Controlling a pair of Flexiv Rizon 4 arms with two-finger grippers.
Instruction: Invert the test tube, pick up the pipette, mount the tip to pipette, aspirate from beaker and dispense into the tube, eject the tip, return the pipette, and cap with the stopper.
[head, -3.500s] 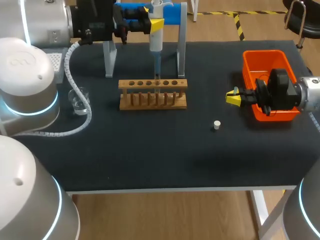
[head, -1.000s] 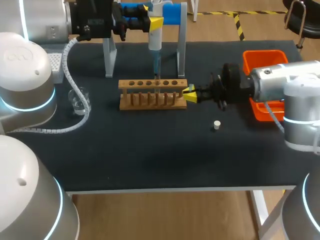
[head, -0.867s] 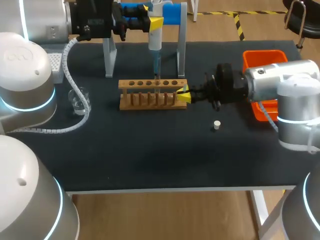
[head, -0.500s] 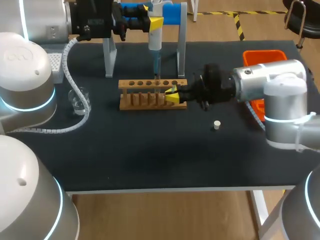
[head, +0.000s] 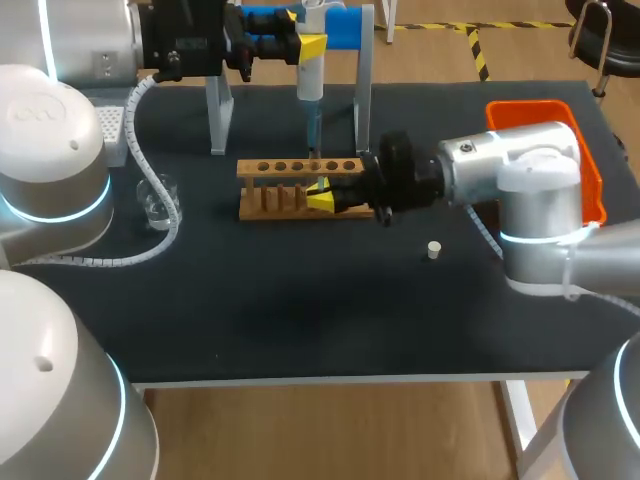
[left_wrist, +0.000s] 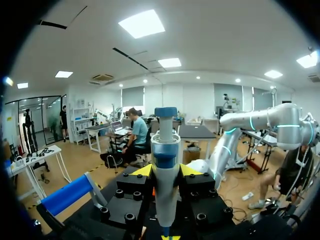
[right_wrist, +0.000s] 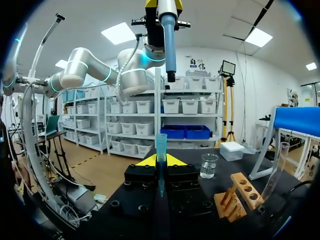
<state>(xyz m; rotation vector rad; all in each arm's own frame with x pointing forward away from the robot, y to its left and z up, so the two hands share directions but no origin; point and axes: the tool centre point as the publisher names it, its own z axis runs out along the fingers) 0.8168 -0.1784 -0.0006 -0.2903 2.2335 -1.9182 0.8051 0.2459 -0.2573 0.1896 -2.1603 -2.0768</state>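
**Over the rack: tip lined up under pipette**

At the rack's (head: 290, 190) front face, the right gripper (right_wrist: 161, 161) is closed narrowly on the blue tip (right_wrist: 161, 145), one finger on each side. The tip stands upright out of the fingers, wide end outward. The left gripper (left_wrist: 165, 172) is clamped round the pipette (left_wrist: 165, 150) body and holds it vertical, high over the rack, nozzle down.

From the right wrist, the nozzle hangs above the tip. Both long axes look near collinear, with a clear gap between them. In the head view the tip is too thin to place, so the sideways offset is probably small but unconfirmed.

Step in hand: mounting. The next move, as I judge it, closes the gap along the shared axis. Risk: a slight tilt seats the tip off-centre.
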